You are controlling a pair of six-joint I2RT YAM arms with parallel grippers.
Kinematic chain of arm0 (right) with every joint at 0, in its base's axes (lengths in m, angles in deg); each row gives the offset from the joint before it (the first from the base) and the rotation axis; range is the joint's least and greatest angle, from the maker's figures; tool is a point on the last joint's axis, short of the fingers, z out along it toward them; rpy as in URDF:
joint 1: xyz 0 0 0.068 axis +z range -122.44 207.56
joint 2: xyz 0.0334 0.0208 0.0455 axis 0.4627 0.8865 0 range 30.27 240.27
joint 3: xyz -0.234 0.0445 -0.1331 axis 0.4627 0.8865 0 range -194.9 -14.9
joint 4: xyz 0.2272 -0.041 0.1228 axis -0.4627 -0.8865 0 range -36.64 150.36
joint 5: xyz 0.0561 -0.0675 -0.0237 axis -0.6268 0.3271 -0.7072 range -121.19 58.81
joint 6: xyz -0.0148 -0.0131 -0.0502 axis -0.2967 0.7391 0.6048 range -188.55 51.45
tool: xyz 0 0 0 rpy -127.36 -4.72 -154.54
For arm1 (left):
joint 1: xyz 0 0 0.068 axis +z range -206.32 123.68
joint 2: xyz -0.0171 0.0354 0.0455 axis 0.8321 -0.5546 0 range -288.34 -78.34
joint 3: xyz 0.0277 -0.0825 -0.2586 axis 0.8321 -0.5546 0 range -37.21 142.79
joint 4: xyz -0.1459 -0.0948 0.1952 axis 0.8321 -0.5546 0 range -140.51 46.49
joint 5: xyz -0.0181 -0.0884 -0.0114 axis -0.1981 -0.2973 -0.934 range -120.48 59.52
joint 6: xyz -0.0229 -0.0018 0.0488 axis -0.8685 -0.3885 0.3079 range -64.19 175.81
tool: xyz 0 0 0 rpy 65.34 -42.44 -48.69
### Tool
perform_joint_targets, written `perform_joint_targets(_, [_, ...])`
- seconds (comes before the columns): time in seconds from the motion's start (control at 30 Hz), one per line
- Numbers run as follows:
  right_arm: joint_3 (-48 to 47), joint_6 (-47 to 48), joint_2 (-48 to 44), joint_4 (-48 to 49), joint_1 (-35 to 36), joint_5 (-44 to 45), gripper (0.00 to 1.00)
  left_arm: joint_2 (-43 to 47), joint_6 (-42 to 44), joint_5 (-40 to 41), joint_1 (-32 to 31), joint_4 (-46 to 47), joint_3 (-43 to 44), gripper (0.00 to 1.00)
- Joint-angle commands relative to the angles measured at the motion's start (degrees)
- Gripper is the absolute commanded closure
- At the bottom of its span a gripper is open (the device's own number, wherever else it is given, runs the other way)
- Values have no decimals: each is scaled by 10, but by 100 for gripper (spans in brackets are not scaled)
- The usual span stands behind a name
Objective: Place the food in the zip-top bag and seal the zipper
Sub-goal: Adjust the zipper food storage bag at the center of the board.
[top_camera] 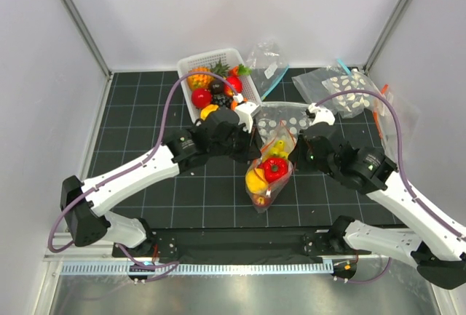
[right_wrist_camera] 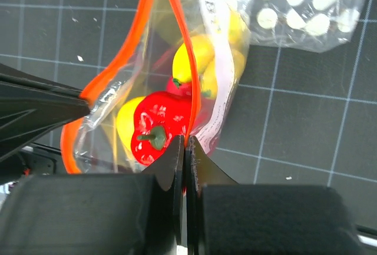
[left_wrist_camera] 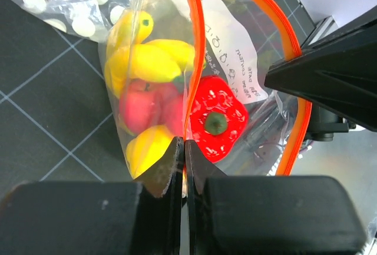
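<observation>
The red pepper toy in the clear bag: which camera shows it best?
The left wrist view. There the red pepper is large and sharp, its green stem facing the lens. The right wrist view shows it side-on, its edge behind the orange zip strip; the top view only as a small red spot.

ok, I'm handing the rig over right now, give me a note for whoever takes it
Left gripper: shut on one lip of the zipper.
Right gripper: shut on the opposite lip.
Zip-top bag: mid-table between the arms, mouth gaping.
Done: banana bunch, red pepper and a red fruit are inside.
Left: bring the lips together and seal. More toy fruit sits in the white basket at the back; can't tell whether it belongs in too.
</observation>
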Motion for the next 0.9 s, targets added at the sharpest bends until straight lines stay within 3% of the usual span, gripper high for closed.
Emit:
perform_joint_targets(0.0, [3,-20,-16,59,2,2,99,14,6,-4,5,33,20,93])
perform_joint_targets(0.07, [-1,-13,-9,64,2,-11,84,10,8,-7,6,29,30,93])
perform_joint_targets(0.1, [-3,-9,2,61,2,-13,72,5,12,-11,6,26,40,94])
perform_joint_targets(0.4, [-17,39,5,38,2,23,40,10,2,-14,18,54,5,97])
perform_joint_targets(0.5, [-35,45,22,31,2,26,38,12,1,-11,18,63,2,97])
perform_joint_targets(0.6, [-39,44,36,42,3,18,53,19,5,-5,18,64,1,96])
perform_joint_targets(0.63, [-36,37,38,46,2,22,63,24,8,-7,18,67,-3,86])
perform_joint_targets(0.67, [-36,31,42,50,2,25,68,30,15,-13,18,83,-10,77])
perform_joint_targets(0.73, [-32,22,48,68,2,32,70,56,22,-18,18,101,-41,51])
perform_joint_targets(0.8, [-25,10,53,92,1,37,72,78,37,-11,18,123,-73,41])
perform_joint_targets(0.87, [-19,-4,61,113,1,49,76,110,49,-4,18,133,-92,24])
